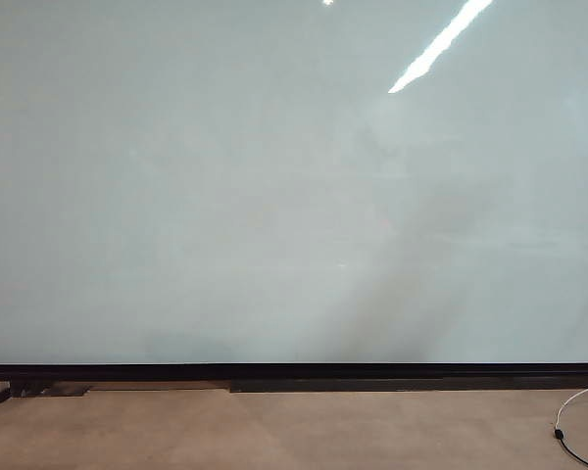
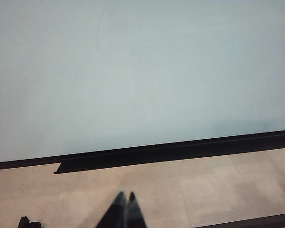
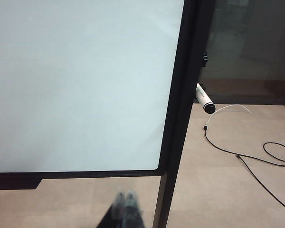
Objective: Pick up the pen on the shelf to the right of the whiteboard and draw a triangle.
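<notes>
the right gripper (image 3: 125, 199) hangs low before the lower right corner of the whiteboard (image 3: 80, 80), its two blurred fingertips pressed together and carrying nothing. the left gripper (image 2: 125, 200) sits likewise clenched and empty, its dark fingertips meeting in a point above the tan floor (image 2: 204, 185), facing the board's black lower frame (image 2: 171, 149). neither gripper touches anything, and neither arm appears in the exterior view.

beyond the right gripper, past the board's black right-hand post (image 3: 178, 118), the pen (image 3: 205, 99) pokes out from the far side of the post, a short whitish barrel with a dark end turned toward the camera. the shelf that carries it is mostly hidden by the post. below and beside the pen a thin black cable (image 3: 247, 159) trails in loops across the floor, with a white lead near it.

the exterior view shows the board as a broad, glossy, pale surface streaked with ceiling light reflections, and no drawn line can be made out on it; the triangle is not yet begun.

the task appears to stand at its very start, with the reach for the pen yet to come. the next move likely calls for the right gripper to open, travel up and around the post to the pen, and line its fingertips across the slim barrel, keeping clear of the post's edge and the cable.
</notes>
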You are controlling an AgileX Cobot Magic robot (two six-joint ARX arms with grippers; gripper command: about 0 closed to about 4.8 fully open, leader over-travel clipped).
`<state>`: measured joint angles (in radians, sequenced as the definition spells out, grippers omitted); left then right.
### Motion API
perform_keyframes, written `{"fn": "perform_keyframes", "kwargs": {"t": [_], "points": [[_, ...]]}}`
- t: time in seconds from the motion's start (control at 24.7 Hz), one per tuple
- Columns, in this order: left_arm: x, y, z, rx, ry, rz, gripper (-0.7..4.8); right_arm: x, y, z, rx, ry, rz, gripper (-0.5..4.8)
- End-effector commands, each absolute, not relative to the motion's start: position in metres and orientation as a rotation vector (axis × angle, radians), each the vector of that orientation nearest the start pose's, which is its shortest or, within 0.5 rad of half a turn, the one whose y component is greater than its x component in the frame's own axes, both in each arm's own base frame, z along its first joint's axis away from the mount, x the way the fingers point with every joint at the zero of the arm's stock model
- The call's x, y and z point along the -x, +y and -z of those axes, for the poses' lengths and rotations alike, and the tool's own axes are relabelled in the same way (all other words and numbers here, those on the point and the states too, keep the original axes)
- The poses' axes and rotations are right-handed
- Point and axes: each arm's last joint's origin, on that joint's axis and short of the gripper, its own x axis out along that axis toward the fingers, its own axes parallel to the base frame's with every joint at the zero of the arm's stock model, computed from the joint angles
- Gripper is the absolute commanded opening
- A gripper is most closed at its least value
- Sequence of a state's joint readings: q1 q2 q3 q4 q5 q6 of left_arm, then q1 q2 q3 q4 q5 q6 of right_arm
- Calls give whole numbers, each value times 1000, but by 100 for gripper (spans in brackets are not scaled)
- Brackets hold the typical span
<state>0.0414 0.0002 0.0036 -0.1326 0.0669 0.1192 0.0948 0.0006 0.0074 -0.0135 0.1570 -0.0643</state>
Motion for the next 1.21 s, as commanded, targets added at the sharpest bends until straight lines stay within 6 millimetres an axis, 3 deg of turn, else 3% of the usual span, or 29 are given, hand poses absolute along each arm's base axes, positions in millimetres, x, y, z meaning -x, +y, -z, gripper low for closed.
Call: {"fn": "perform_keyframes", "kwargs": {"t": [0.04,0.53,0.65,0.77,1.01,1.21], "points": [[-97,2,-154,-113,118,33,-5,-97,5,-164,59,-1,64,-5],[-97,2,-154,-113,118,33,-5,-97,5,-165,42,-18,56,-4],[-97,2,-154,-113,118,33,-5,-97,6,-169,39,-52,34,8],[-97,2,-154,-113,118,33,-5,-96,7,-177,34,-129,-15,60],[-97,2,-154,-113,118,33,-5,-91,4,-206,34,-234,19,73],[-97,2,-154,-113,117,33,-5,-102,-10,-244,82,-265,83,170]]}}
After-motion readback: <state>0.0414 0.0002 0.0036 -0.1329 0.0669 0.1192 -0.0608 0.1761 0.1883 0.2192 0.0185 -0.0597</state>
